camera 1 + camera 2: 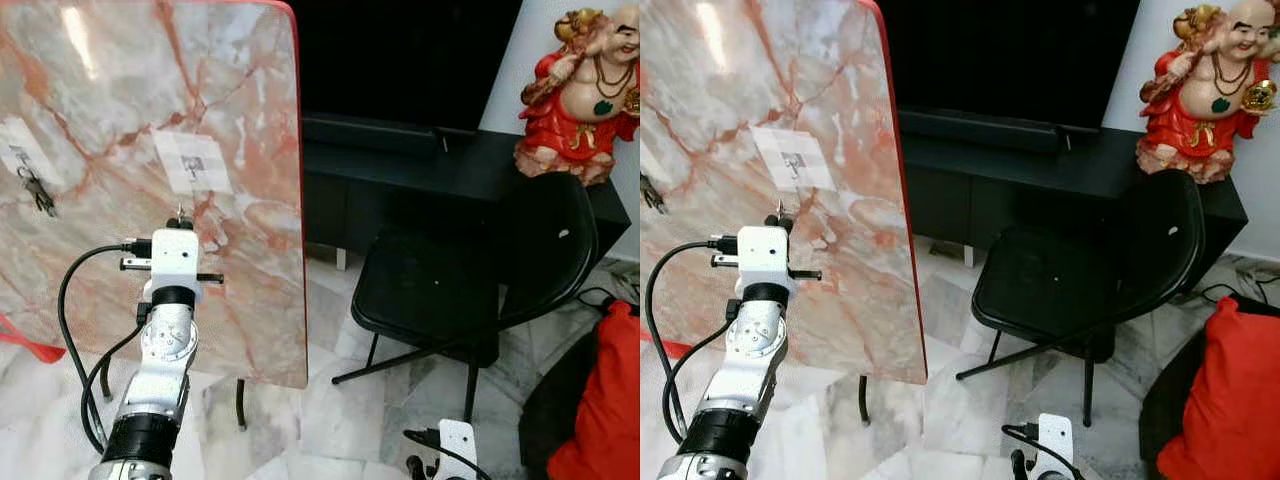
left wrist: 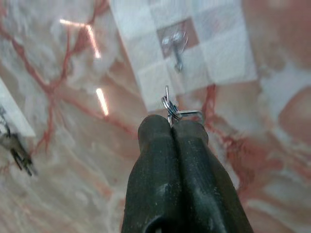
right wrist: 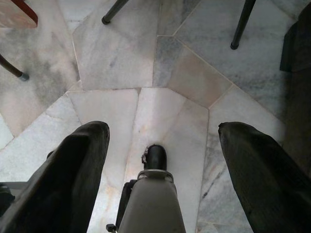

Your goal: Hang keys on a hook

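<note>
Your left gripper [image 2: 171, 125] is closed on the key ring [image 2: 170, 108], raised in front of the marble board [image 1: 120, 110]. The ring is just below the metal hook [image 2: 176, 48] on the board's white patch [image 1: 192, 162], not touching it. Another key bunch [image 1: 38, 192] hangs near the board's left edge. Your right gripper [image 3: 160, 145] hangs low over the floor, right of the board, fingers spread wide.
</note>
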### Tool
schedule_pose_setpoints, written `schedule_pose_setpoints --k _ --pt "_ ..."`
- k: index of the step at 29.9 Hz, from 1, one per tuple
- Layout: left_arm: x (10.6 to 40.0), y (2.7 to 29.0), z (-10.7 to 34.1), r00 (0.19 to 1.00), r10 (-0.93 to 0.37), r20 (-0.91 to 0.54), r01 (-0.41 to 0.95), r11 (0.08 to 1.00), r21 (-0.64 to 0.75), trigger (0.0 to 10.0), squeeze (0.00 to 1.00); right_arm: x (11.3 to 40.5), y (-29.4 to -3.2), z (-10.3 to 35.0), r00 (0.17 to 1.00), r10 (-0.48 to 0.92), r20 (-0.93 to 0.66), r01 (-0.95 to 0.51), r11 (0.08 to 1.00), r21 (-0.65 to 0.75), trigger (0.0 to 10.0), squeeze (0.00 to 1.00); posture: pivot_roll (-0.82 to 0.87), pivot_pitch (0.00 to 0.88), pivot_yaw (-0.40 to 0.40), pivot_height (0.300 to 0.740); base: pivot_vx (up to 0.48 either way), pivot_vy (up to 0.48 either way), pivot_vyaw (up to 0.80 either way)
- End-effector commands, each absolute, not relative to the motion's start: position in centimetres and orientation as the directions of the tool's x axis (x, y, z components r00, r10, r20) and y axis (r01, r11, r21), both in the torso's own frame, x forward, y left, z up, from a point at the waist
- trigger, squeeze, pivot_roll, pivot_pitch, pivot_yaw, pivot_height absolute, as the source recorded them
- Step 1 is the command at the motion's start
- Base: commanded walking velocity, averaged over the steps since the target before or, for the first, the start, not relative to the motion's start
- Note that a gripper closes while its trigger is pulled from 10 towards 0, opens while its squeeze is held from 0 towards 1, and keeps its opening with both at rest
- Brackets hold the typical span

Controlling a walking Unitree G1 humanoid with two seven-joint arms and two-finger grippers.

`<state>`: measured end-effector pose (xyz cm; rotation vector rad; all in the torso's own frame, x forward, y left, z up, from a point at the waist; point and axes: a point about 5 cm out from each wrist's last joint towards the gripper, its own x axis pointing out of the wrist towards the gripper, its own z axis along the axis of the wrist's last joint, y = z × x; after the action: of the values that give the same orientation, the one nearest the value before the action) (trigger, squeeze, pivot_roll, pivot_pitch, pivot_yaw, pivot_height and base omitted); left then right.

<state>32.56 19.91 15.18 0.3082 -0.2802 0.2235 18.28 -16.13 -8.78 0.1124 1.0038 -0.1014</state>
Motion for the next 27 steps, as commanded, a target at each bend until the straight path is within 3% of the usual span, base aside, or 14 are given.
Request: schedule_pose_setpoints --k 1,12,18,27 --pt "32.7 19.2 15.8 0.932 0.140 0.334 -0.238 0.932 0.274 10.0 0.00 18.1 -16.3 -8.8 0.528 -0.038 -0.848 0.137 0.990 0.041 10.0 0.00 0.05 0.000 -0.013 0.740 0.000 0.000 0.00" --pt "32.0 18.9 15.5 0.931 0.139 0.336 -0.209 0.961 0.181 10.0 0.00 18.1 -16.4 -8.9 0.529 -0.037 -0.848 0.126 0.991 0.035 10.0 0.00 0.05 0.000 -0.009 0.740 0.000 0.000 0.00" --pt "30.0 19.7 13.9 0.939 0.185 0.291 -0.215 0.974 0.074 10.0 0.00 18.1 -16.6 -8.8 0.534 -0.041 -0.844 0.111 0.994 0.022 10.0 0.00 0.06 0.000 -0.016 0.740 0.000 0.000 0.00" --pt "30.2 19.3 14.2 0.940 0.164 0.300 -0.194 0.978 0.074 10.0 0.00 17.3 -18.5 -8.9 0.545 -0.059 -0.836 0.142 0.990 0.023 10.0 0.00 0.06 0.000 -0.020 0.740 0.119 0.000 0.46"
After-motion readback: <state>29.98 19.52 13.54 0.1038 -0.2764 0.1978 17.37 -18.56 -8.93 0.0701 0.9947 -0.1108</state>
